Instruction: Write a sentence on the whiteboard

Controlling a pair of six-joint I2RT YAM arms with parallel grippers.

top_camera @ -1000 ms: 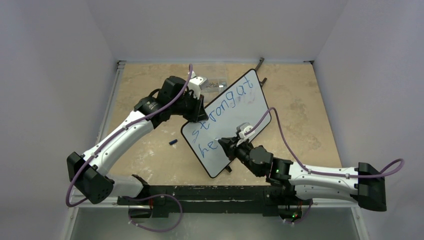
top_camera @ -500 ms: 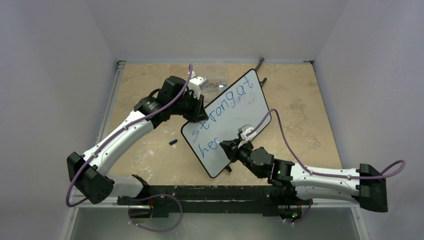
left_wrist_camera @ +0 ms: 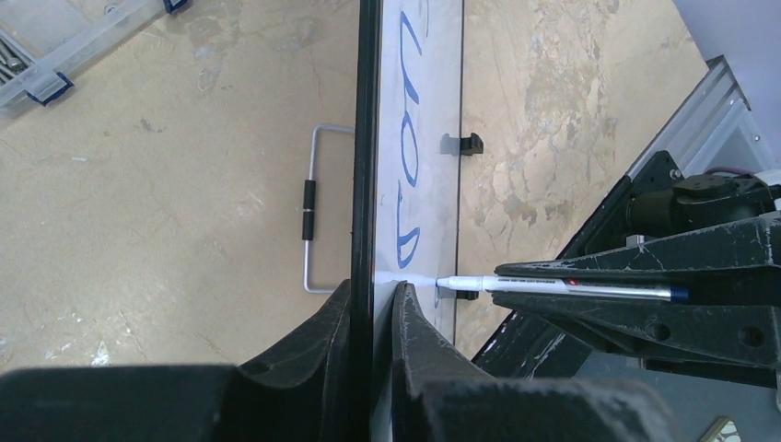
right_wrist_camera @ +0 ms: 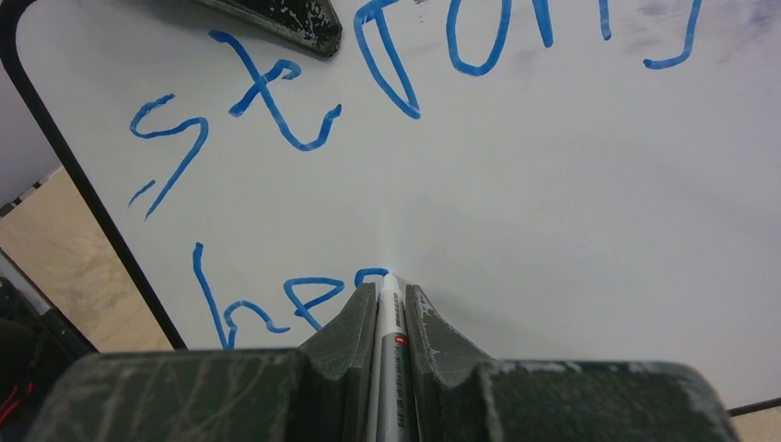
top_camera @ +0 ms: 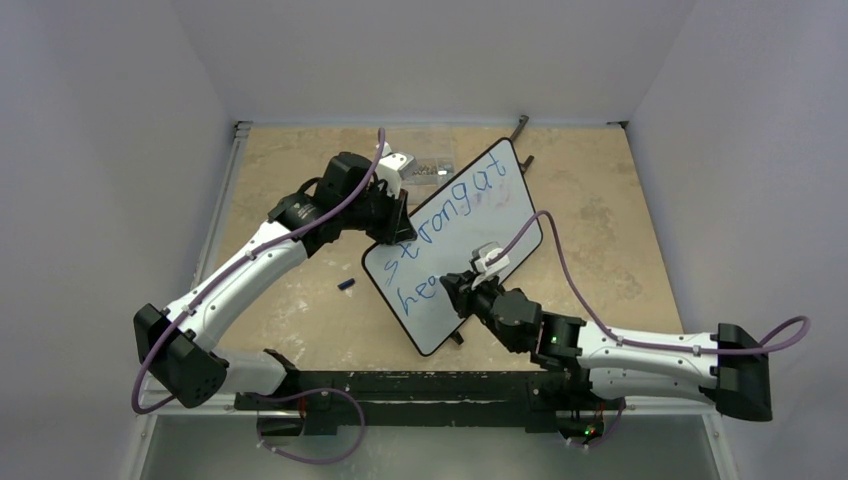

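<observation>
Two rows of sentence (right_wrist_camera: 268, 88); lower row partly hidden behind marker (right_wrist_camera: 389, 318)

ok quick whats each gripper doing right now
Left gripper: shut on the edge of the whiteboard.
Right gripper: shut on the marker, its tip on the board.

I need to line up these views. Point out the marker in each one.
Top external: cannot be made out; hidden in the right gripper over the whiteboard, at the lower row.
Left wrist: the marker lies horizontally right of centre, tip on the board face.
Right wrist: bottom centre, clamped between the fingers, tip on the board.
Shared landmark: the blue sentence, visible in all three.
</observation>
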